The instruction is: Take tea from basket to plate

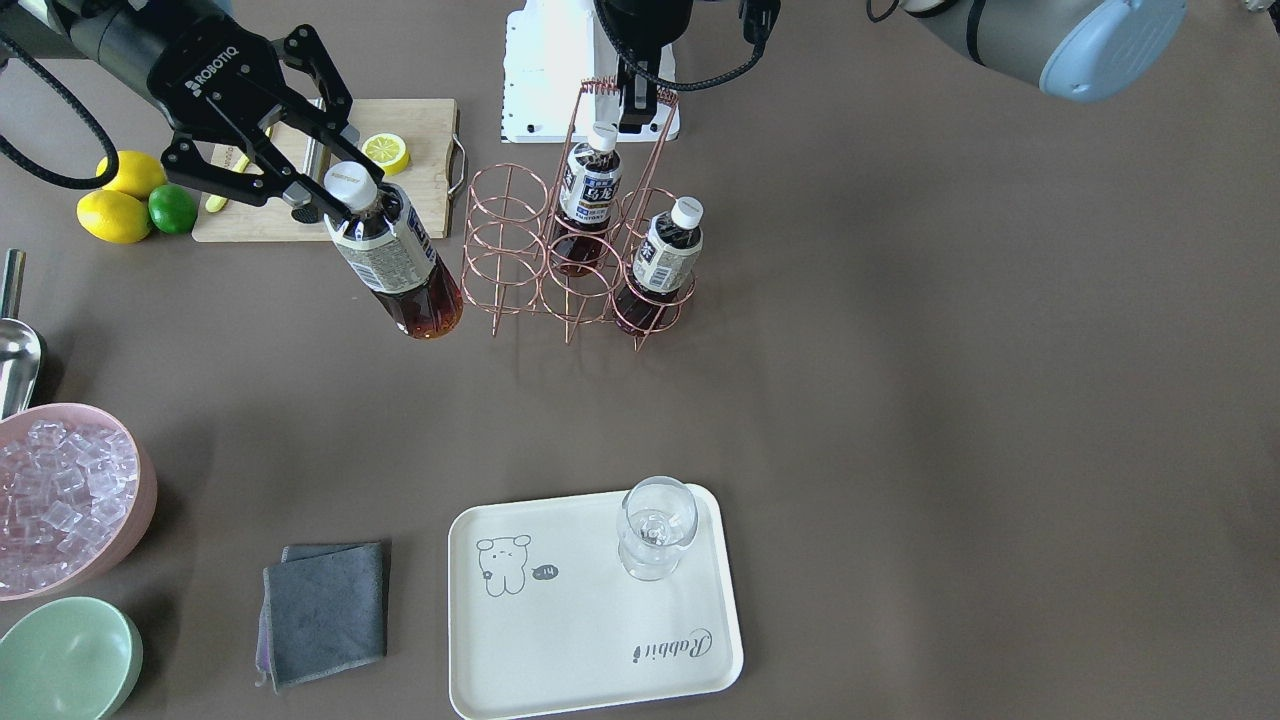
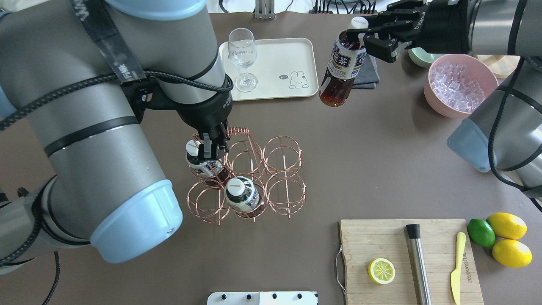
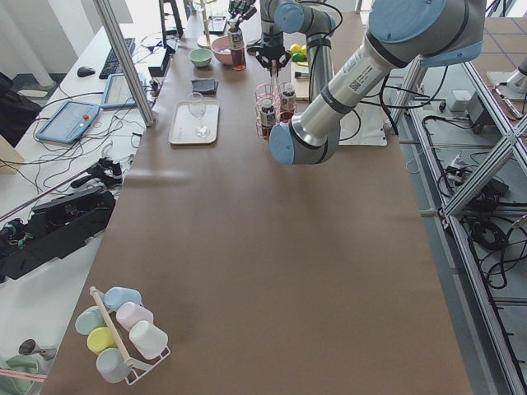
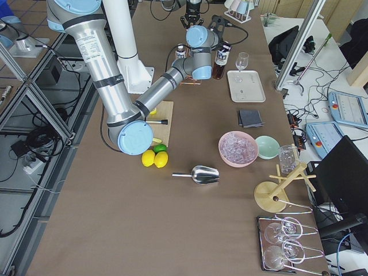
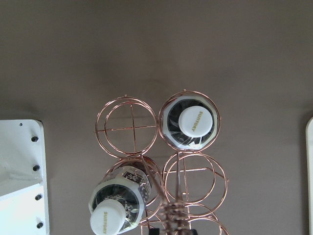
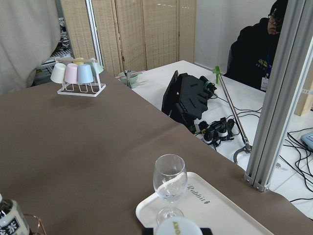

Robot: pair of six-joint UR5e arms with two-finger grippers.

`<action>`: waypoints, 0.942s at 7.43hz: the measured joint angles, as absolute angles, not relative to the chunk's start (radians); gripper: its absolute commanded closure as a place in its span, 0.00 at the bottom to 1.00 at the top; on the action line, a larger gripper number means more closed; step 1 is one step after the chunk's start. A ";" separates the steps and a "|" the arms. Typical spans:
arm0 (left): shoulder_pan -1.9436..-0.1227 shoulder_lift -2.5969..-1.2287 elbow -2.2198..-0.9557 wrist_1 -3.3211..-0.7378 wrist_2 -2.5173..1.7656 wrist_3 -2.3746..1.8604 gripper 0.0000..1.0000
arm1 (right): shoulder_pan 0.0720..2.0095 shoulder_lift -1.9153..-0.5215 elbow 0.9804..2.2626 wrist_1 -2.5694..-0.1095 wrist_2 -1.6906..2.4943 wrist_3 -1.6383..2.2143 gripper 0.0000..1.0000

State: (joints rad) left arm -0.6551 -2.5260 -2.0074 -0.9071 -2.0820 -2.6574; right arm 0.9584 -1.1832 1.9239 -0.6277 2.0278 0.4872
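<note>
Overhead exterior showed the right tool pinching the tea by its neck. The tea hung above the desk, out of the basket and well apart from the plate. Carrying and setting down remained. The left tool looked pressed together on the basket's handle.

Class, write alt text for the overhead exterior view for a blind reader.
The right gripper holds a tea bottle by its neck, aloft, not yet over the plate, where a glass stands. Two more bottles sit in the basket.
</note>
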 measured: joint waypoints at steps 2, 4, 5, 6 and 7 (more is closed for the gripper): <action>-0.728 -2.470 -2.078 -0.853 -2.136 -2.589 1.00 | 0.975 -1.135 1.847 -0.627 2.028 0.484 1.00; -0.849 -2.341 -2.133 -0.809 -2.175 -2.452 1.00 | 0.991 -1.091 1.765 -0.625 2.025 0.478 1.00; -0.936 -2.263 -2.177 -0.767 -2.191 -2.347 1.00 | 0.996 -1.068 1.721 -0.624 2.021 0.473 1.00; -1.032 -2.190 -2.213 -0.730 -2.198 -2.231 1.00 | 1.000 -1.039 1.670 -0.620 2.010 0.470 1.00; -1.137 -2.118 -2.225 -0.710 -2.200 -2.088 1.00 | 1.002 -1.012 1.621 -0.614 1.984 0.469 1.00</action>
